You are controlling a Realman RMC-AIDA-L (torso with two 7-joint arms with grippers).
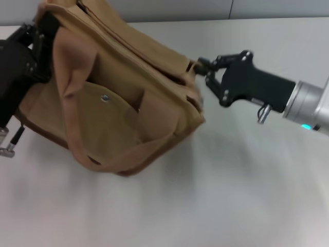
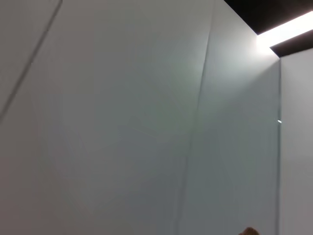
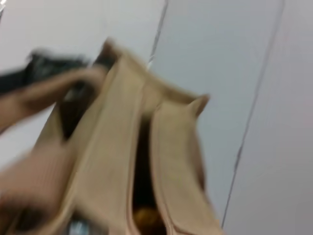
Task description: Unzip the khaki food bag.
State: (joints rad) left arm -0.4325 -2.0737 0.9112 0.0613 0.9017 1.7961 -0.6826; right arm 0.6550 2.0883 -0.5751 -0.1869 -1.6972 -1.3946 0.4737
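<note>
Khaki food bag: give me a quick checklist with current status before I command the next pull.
1. Boxy tan canvas food bag lying flat on the white table: not ok, tilted and lifted.
2. Right pincer at the bag's top end corner: ok.
3. Right pincer shut on the zipper pull: cannot tell.
4. Left pincer bracing the bag's far end: ok, though its grip is hidden.
5. Top seam parted: ok, dark gap shows in the right wrist view.
</note>
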